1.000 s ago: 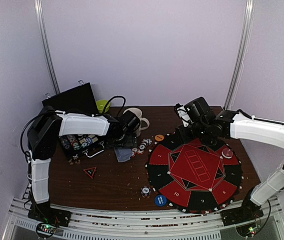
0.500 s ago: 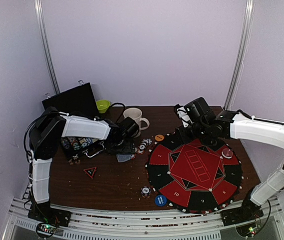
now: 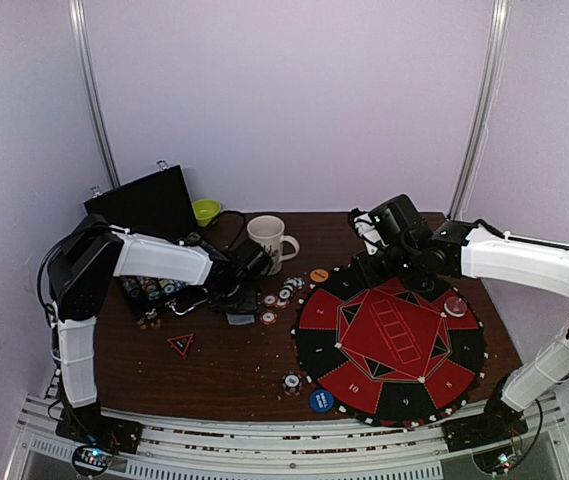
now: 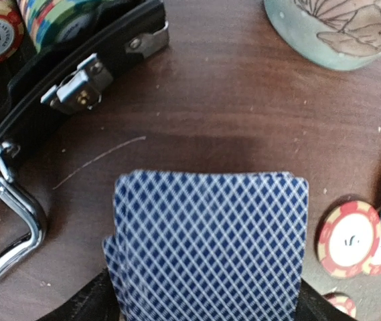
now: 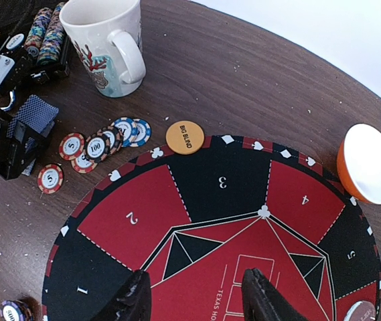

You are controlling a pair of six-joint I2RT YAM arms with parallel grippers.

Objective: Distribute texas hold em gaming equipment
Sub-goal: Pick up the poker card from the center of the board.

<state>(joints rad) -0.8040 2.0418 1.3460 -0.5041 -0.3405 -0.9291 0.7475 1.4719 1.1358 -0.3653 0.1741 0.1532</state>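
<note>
A small stack of playing cards (image 4: 207, 241) is pinched in the left gripper (image 4: 207, 304), whose dark fingers (image 4: 91, 305) are seen at either side of the stack's lower end. The backs are dark blue and crossed by a fine white diamond lattice. The cards are slightly fanned, so extra edges show along the left side. The stack is held over the table (image 4: 244, 100), left of its middle and about midway between the far and near edges. Whether it touches the wood cannot be told.

Red-and-white striped poker chips (image 4: 347, 237) lie just beside the stack on the side towards the right edge. An open chip case (image 4: 23, 107) lies on the other side, and a patterned mug (image 5: 103, 40) stands nearer the far edge. An orange button disc (image 5: 185, 136) marked BIG BLIND is laid against the rim of the round mat (image 5: 130, 221).

The right gripper (image 5: 197, 297) is held over that red-and-black mat with its fingers spread and nothing between them.
</note>
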